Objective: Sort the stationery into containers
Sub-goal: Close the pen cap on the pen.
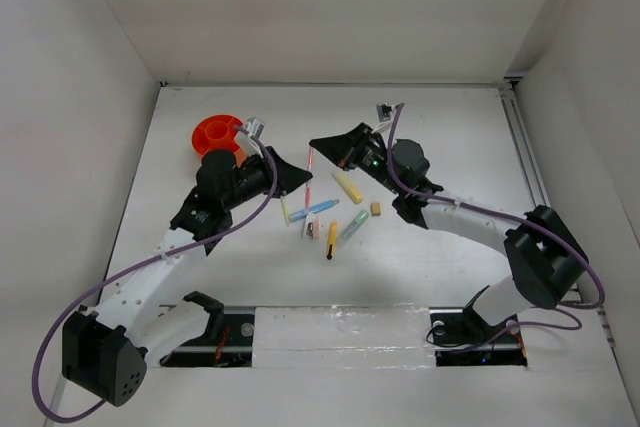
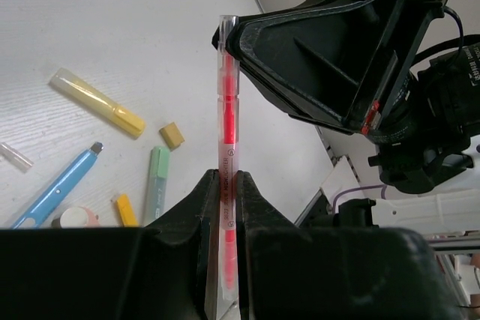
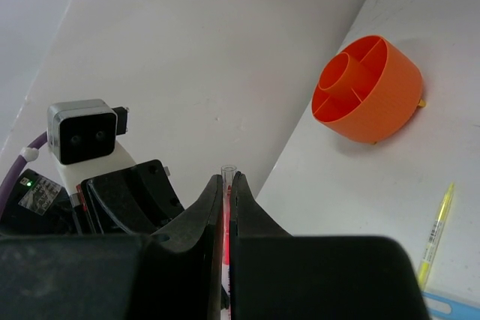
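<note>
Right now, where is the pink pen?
In the top view the pink pen is mid-table, clamped by both the left gripper and the right gripper, beside the loose yellow marker and blue pen.

orange tub [image 1: 213, 132]: round, low, central tube with dividers; upright toward the worktop's far-left corner.
pink pen [image 2: 227, 110]: clear barrel, pink core; off the worktop, pinched by left gripper [image 2: 227, 177] and right gripper [image 3: 227, 181].
yellow highlighter [image 1: 347, 187]: flat, diagonal, mid-worktop.
blue pen [image 1: 313, 210]: flat, nearer the front edge than the highlighter.
green marker [image 1: 354, 224]: pale, flat, right of the blue pen.
pencil [image 1: 331, 240]: yellow, black tip toward the near edge.
tan eraser [image 1: 376, 209]: right of the cluster.
white-pink eraser [image 1: 312, 229]: just beside the blue pen.
</note>
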Controlling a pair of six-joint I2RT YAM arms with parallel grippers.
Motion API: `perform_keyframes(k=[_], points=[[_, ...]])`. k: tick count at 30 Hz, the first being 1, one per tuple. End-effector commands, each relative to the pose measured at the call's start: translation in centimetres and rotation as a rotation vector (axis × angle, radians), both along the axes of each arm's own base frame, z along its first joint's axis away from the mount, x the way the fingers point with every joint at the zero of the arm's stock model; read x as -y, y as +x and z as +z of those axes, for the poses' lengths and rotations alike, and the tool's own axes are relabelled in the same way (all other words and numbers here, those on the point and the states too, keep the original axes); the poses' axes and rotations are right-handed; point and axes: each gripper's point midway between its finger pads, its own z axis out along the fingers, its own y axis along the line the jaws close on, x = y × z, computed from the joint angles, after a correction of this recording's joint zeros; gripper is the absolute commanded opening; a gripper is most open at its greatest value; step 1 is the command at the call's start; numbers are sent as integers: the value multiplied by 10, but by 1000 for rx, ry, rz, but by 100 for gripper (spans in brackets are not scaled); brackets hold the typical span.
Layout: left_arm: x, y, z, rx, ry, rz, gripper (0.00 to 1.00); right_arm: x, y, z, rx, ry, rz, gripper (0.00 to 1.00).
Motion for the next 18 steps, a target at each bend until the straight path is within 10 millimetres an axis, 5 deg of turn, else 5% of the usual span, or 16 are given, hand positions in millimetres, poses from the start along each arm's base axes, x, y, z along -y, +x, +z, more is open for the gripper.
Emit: perform_keyframes(k=[1, 8, 18], points=[[-6, 12, 56, 196, -90, 65, 0, -11, -17, 20, 56, 13, 65, 0], [-16, 16, 73, 280, -85, 120, 0, -18, -20, 7, 30, -47, 94, 0], [-16, 27, 62, 272, -21, 135, 0, -27, -28, -15, 23, -221, 181, 0]])
